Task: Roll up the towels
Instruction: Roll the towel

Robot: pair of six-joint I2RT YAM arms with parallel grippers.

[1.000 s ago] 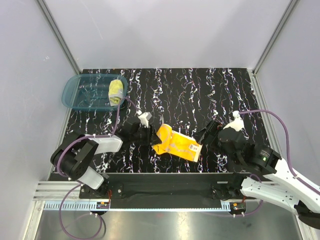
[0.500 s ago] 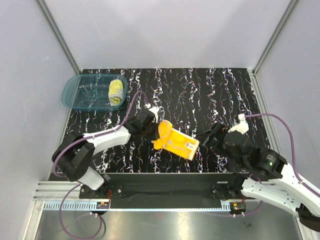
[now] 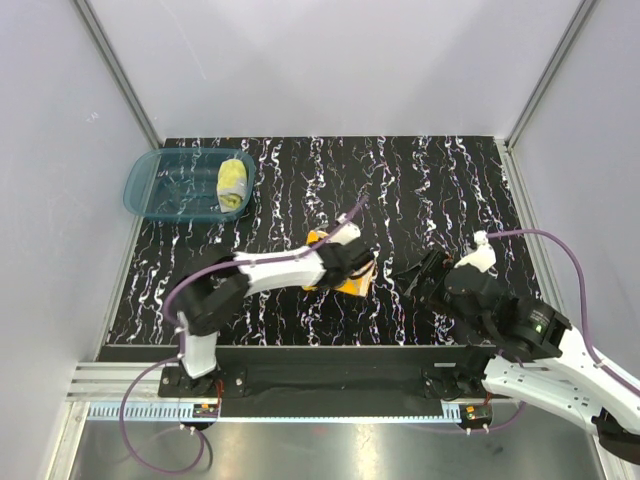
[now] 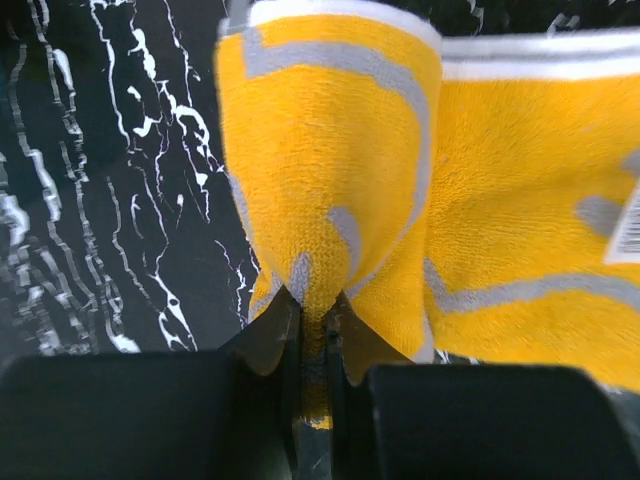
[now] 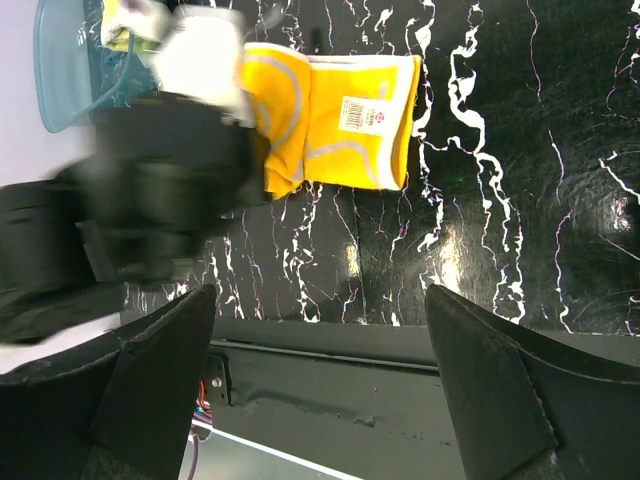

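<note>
The orange towel (image 3: pixel 352 286) lies at the table's front middle, mostly hidden under my left arm. My left gripper (image 3: pixel 356 262) is over it and shut on a pinched fold of its edge (image 4: pixel 318 290); the lifted part is folded over the rest of the orange towel (image 4: pixel 520 200). In the right wrist view the orange towel (image 5: pixel 345 120) shows a white label, and the left gripper (image 5: pixel 185 170) is blurred beside it. My right gripper (image 3: pixel 413 274) is open and empty just right of the towel, its jaws wide apart (image 5: pixel 318 300). The pale yellow towel (image 3: pixel 232 184) lies rolled in the basin.
The translucent teal basin (image 3: pixel 150 185) stands at the back left corner of the black marbled table (image 3: pixel 430 180). Grey walls close in the sides and back. The table's front edge and a metal rail (image 5: pixel 330 350) lie under my right gripper.
My left gripper has turned well round almost in place, pulling the orange towel's left edge over onto the rest. The towel now looks much narrower. The right gripper has hardly moved.
</note>
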